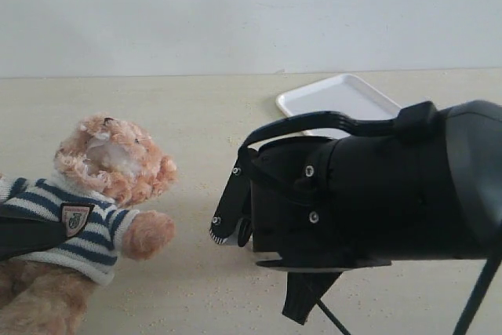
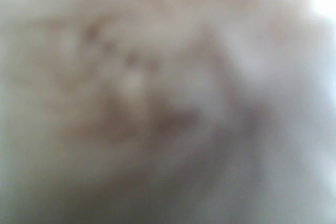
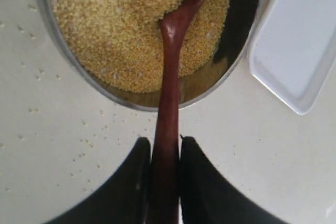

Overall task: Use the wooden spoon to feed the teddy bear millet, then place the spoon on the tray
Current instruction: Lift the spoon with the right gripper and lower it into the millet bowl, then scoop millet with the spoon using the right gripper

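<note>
Clamps right claw narrowly on the slim handle of the spoon, scoop buried in millet in the bowl; seems light, stiff and slick, so best held level toward the bear at nine o'clock.

Upper exterior, right wrist: shared tray

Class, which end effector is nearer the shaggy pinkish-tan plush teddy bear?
Left. The left end effector lies against the teddy bear; the right end effector, apart, grips the dark wooden spoon.
</note>
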Robot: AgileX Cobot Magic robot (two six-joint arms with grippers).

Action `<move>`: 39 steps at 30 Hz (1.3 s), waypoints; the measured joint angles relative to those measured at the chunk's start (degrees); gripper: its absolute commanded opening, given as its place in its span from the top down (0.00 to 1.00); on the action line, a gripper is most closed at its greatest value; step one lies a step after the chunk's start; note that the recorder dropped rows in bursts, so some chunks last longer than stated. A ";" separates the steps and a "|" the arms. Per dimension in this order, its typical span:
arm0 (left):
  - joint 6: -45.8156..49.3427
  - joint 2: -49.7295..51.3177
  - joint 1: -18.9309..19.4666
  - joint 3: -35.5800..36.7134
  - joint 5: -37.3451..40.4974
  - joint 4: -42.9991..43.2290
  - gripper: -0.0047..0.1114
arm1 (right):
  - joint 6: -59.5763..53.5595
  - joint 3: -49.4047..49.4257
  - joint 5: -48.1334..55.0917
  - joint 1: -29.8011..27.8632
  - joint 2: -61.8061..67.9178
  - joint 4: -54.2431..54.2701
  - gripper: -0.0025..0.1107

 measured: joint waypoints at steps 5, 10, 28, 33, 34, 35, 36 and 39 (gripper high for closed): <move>0.00 0.00 0.00 0.00 0.00 0.00 0.92 | 2.23 0.00 -0.28 0.00 -0.52 0.82 0.98; 0.00 0.00 0.00 0.00 0.00 0.00 0.92 | 3.54 0.00 -2.36 -1.02 -0.52 4.69 0.98; 0.00 0.00 0.00 0.00 0.00 0.00 0.92 | 3.08 0.00 -5.59 -5.38 -5.37 10.78 0.98; 0.00 0.00 0.00 0.00 0.00 0.00 0.92 | 1.82 0.00 -4.71 -5.60 -5.63 11.61 0.98; 0.00 0.00 0.00 0.00 0.00 0.00 0.92 | 1.44 0.00 -4.82 -5.60 -6.02 12.52 0.98; 0.00 0.00 0.00 0.00 0.00 0.00 0.92 | 0.93 0.00 -4.96 -5.60 -6.50 13.97 0.98; 0.00 0.00 0.00 0.00 0.00 0.00 0.92 | 0.46 0.00 -5.59 -5.60 -7.10 15.10 0.98; 0.00 0.00 0.00 0.00 0.00 0.00 0.92 | -1.44 0.00 -7.18 -6.93 -8.46 19.06 0.98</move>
